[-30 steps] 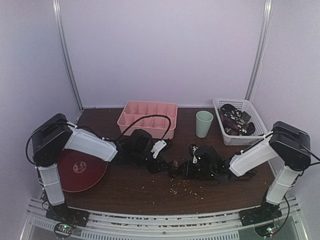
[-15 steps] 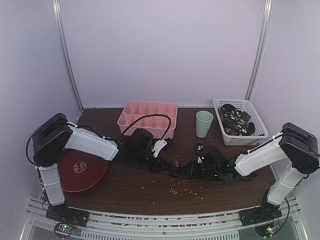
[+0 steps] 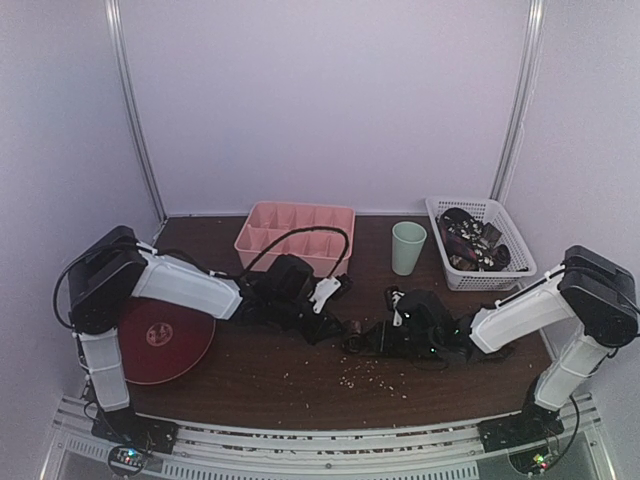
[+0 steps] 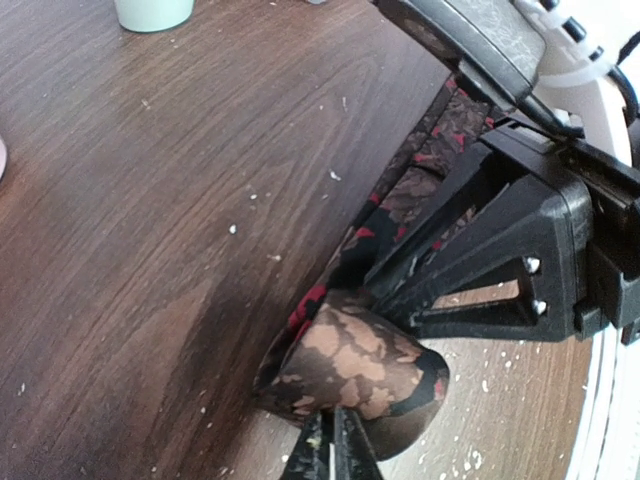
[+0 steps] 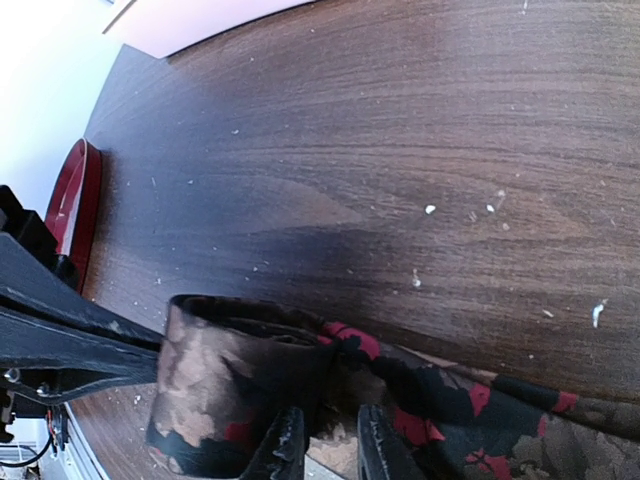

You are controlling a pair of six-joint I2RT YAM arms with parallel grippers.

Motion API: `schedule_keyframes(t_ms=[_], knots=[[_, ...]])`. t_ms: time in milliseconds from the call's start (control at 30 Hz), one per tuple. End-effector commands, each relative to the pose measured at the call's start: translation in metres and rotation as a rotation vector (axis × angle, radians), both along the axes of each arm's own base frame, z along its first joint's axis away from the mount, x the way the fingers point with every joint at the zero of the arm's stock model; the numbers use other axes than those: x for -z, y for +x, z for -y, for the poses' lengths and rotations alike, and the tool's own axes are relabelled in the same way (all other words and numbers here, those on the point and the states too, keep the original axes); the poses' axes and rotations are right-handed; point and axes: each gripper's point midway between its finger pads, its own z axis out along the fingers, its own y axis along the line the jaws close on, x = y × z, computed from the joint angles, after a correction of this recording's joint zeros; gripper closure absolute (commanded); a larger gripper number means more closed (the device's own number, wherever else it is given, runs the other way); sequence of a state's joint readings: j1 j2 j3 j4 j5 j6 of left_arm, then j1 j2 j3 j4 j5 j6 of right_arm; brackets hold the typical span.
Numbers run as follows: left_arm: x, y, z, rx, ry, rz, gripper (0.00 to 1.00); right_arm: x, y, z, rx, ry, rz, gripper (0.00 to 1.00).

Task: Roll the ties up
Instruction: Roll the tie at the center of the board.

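A dark tie with tan and red patches lies in the middle of the table [image 3: 352, 328], one end rolled into a small coil [image 4: 365, 365]. Its flat length runs off toward the right arm [image 4: 420, 170]. My left gripper [image 4: 332, 452] is shut, its tips pinching the coil's lower rim. My right gripper [image 5: 325, 445] stands against the other side of the coil [image 5: 220, 380], its jaws narrowed on the fabric where the tail [image 5: 480, 400] leaves the coil. In the top view both grippers, left [image 3: 338, 322] and right [image 3: 368, 340], meet at the coil.
A white basket [image 3: 510, 225] at the back right holds more dark ties [image 3: 468, 240]. A green cup [image 3: 408, 247] stands beside it. A pink divided tray [image 3: 295, 235] is at the back, and a red plate [image 3: 160, 340] at the left. Crumbs [image 3: 370, 375] dot the table.
My right arm has stretched out lower and its gripper has shifted slightly at the coil. My left gripper has edged a little to the right. The tie stays between them.
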State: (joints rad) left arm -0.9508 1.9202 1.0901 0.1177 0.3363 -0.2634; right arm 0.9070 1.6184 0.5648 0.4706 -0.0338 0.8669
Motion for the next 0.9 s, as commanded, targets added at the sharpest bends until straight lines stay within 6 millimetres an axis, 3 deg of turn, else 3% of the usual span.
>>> schedule_keyframes(t_ms=[0, 233, 467, 700, 867], knots=[[-0.006, 0.000, 0.014, 0.018, -0.030, 0.001, 0.99, 0.000, 0.001, -0.002, -0.008, 0.013, 0.005, 0.79], [-0.006, -0.001, 0.019, 0.019, -0.034, -0.004, 1.00, 0.007, 0.003, 0.025, 0.076, -0.085, 0.013, 0.79], [-0.008, -0.002, 0.023, 0.026, -0.042, -0.008, 0.96, -0.007, 0.007, 0.046, 0.157, -0.104, 0.057, 0.72], [-0.007, -0.005, 0.031, 0.035, -0.049, -0.019, 0.94, -0.032, 0.003, 0.031, 0.125, 0.046, 0.068, 0.62], [-0.006, -0.007, 0.043, 0.042, -0.080, -0.030, 0.94, -0.039, 0.005, 0.021, 0.101, 0.069, 0.065, 0.56]])
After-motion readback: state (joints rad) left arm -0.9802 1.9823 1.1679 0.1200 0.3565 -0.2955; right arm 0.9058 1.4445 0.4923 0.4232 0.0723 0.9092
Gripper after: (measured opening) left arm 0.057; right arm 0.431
